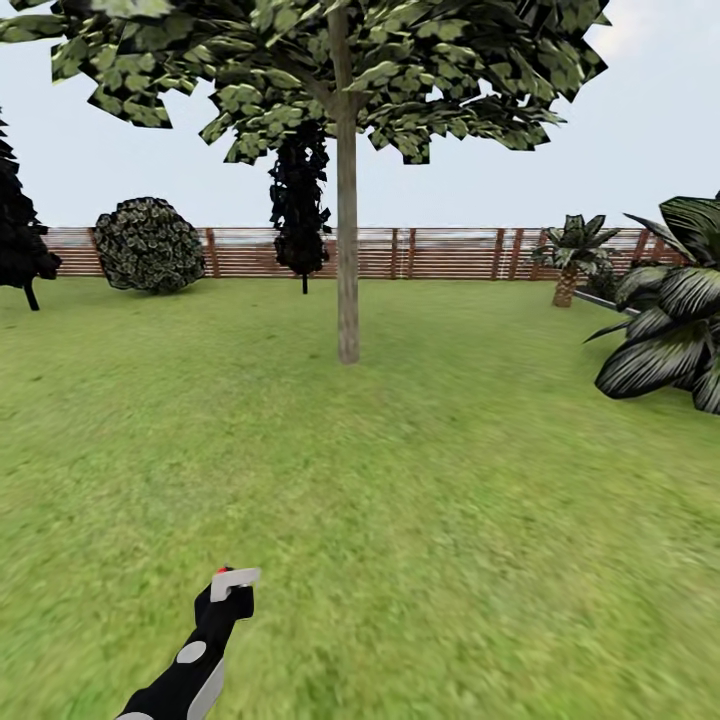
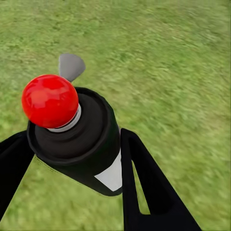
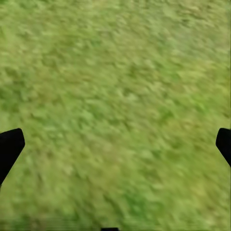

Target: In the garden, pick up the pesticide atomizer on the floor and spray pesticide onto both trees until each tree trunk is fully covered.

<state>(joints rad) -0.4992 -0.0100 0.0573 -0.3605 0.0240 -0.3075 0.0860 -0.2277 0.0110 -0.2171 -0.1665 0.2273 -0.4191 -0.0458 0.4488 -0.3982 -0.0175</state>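
On grass (image 1: pixel 400 480): one atomizer (image 2: pixel 77 139), apparently gripped.

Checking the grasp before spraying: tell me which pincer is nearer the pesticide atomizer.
Left. The left pincer is closed around the pesticide atomizer, a finger on each side of its dark body. The right pincer is spread wide over bare grass, with no bottle between its fingers.

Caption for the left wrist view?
Left claw shut on the pesticide atomizer, red knob up, above blurred grass.
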